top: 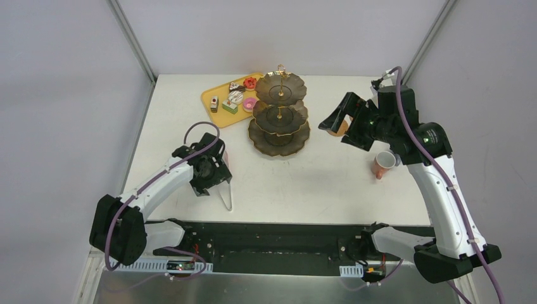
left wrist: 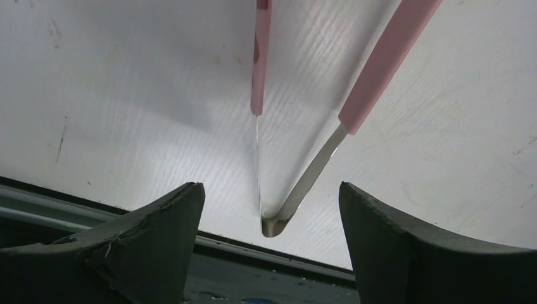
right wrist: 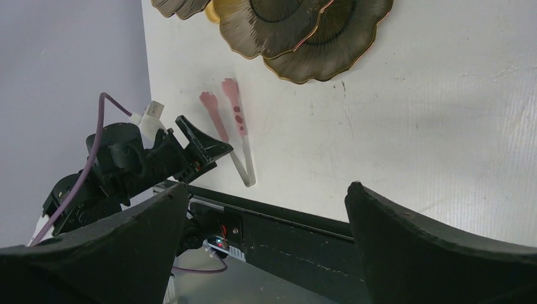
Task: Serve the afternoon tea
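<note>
no readable text, labels, brands or numbers in any view. the small circuit boards [top: 182, 266] by the black rail [top: 272, 244] along the near edge of the white table [top: 329, 183] are too small to make out any print.
</note>
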Tool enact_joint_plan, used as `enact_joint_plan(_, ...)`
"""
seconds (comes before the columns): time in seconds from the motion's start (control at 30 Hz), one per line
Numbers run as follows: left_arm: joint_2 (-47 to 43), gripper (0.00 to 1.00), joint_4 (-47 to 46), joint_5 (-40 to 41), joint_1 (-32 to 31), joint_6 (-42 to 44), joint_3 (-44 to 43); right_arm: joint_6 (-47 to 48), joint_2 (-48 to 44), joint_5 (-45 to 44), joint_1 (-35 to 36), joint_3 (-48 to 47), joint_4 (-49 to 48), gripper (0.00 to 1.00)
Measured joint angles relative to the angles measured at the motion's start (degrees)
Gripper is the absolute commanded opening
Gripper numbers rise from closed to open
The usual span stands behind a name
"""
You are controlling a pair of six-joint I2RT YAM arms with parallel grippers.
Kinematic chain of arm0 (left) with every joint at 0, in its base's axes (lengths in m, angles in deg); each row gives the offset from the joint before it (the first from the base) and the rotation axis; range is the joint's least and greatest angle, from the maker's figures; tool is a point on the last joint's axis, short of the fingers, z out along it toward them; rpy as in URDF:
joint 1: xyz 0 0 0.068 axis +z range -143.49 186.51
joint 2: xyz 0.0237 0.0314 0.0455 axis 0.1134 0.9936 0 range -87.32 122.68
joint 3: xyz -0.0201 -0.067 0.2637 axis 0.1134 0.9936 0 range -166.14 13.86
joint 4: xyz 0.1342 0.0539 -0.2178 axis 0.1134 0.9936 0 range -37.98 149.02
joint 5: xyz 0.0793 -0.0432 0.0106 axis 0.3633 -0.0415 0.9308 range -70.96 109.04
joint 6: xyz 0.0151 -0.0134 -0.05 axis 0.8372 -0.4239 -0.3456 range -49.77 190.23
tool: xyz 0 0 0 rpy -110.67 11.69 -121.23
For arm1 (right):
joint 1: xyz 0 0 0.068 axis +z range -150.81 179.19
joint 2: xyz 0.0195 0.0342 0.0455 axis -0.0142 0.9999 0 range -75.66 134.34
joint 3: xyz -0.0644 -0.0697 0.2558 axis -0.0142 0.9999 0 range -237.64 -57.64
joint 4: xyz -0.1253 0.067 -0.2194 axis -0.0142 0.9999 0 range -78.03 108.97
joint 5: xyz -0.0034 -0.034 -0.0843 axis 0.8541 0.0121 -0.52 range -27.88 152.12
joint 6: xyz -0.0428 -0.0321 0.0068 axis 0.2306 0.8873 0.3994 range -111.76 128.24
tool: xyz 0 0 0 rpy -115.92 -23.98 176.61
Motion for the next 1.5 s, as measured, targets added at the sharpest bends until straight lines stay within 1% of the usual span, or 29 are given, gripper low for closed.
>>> enact_joint_plan(0.1, 2.4, 0.87, 0.1, 1.5, 0.0, 1.7, -2.5, 0.3, 0.0, 0.1, 0.0, 0.2, 0.0, 0.99)
enact_joint_plan(0.2, 2.7, 0.86, -0.6, 1.8, 1.6, 5.1, -5.7, 0.3, 0.0, 0.0, 0.0, 0.2, 0.0, 0.99)
enact_joint_plan(0.27, 2.9, 0.82, -2.5, 0.6, 4.8, 7.1, -7.7, 0.3, 0.0, 0.0, 0.0, 0.2, 0.0, 0.99)
enact_joint_plan(0.37, 5.7, 0.78, -6.5, -1.8, 11.9, 9.7, -11.6, 0.3, 0.1, 0.0, 0.0, 0.2, 0.1, 0.99)
enact_joint_plan(0.47, 12.8, 0.77, -10.2, -2.3, 15.9, 11.6, -17.7, 0.3, 0.5, 0.0, 0.0, 0.2, 0.6, 0.99)
enact_joint_plan(0.63, 28.6, 0.74, -17.3, -4.4, 16.2, 13.0, -29.5, 0.3, 2.7, -0.3, 0.0, 0.0, 1.9, 0.99)
enact_joint_plan(0.73, 35.7, 0.59, -20.1, -5.7, 16.2, 13.2, -34.8, 0.2, 4.2, -0.9, 0.0, -0.4, 2.3, 0.99)
enact_joint_plan(0.77, 38.9, 0.53, -21.0, -6.4, 16.2, 13.4, -37.5, 0.2, 4.5, -1.2, 0.0, -0.4, 2.4, 0.99)
enact_joint_plan(0.87, 44.8, 0.24, -22.1, -7.0, 16.2, 14.2, -43.2, 0.1, 5.4, -2.3, -0.1, -0.4, 2.8, 0.99)
enact_joint_plan(0.9, 46.6, 0.17, -22.4, -7.1, 16.2, 14.4, -45.3, 0.1, 5.7, -2.6, -0.3, -0.5, 2.9, 0.99)
enact_joint_plan(0.93, 47.7, 0.15, -22.9, -7.2, 16.2, 14.4, -46.5, 0.1, 6.1, -2.8, -0.4, -0.5, 3.0, 0.99)
enact_joint_plan(1.03, 50.2, 0.15, -23.2, -7.1, 16.2, 15.1, -49.3, 0.0, 8.4, -3.3, -1.0, -1.8, 3.7, 0.99)
enact_joint_plan(1.27, 55.0, 0.17, -22.3, -6.1, 16.2, 16.0, -53.7, -0.1, 15.7, -3.5, -2.2, -8.6, 4.9, 0.99)
enact_joint_plan(1.5, 59.5, 0.16, -16.7, -3.2, 16.3, 18.8, -56.9, -0.3, 18.4, -3.4, -2.5, -10.3, 5.0, 0.99)
